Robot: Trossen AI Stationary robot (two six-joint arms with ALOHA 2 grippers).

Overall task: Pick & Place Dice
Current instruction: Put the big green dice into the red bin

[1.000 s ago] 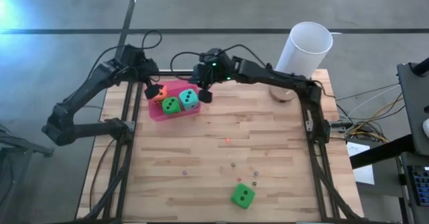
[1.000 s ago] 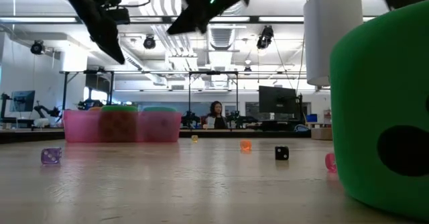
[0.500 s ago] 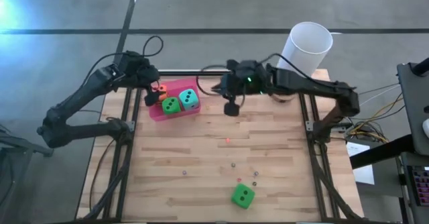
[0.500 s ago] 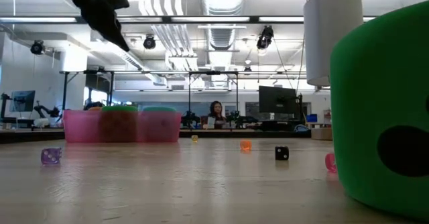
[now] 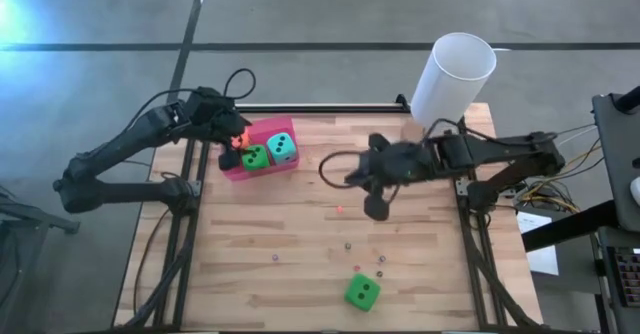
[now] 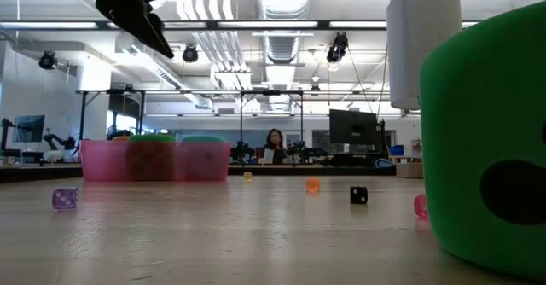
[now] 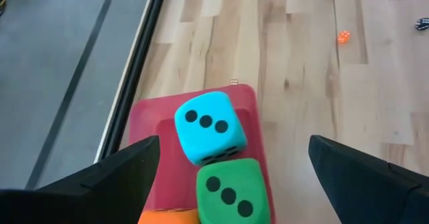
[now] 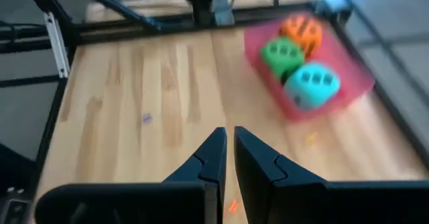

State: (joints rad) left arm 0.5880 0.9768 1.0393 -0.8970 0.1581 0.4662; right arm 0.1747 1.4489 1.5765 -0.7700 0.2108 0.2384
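A pink tray (image 5: 270, 132) near the table's far left holds three dice: an orange one (image 5: 240, 133), a bright green one (image 5: 256, 157) and a teal one (image 5: 284, 150), packed side by side. Another bright green die (image 5: 362, 292) rests on the wood near the front edge and fills the right of the low view (image 6: 486, 148). My left gripper (image 5: 231, 155) hovers open over the tray's left end, its fingers wide on either side of the dice (image 7: 209, 127), touching nothing. My right gripper (image 5: 375, 208) is shut and empty above the table's middle (image 8: 228, 143).
A tall white cylinder (image 5: 455, 69) stands at the far right corner. Tiny dice (image 5: 350, 244) lie scattered between the table's middle and the loose green die. Bare wood lies between the tray and that die. A person (image 6: 275, 140) sits far off in the room.
My right gripper has swung from above the tray toward the table's right and near side, rising a little and rolling, still shut and empty. My left gripper has shifted slightly toward the near edge at the tray's left end, staying open. The dice have not moved.
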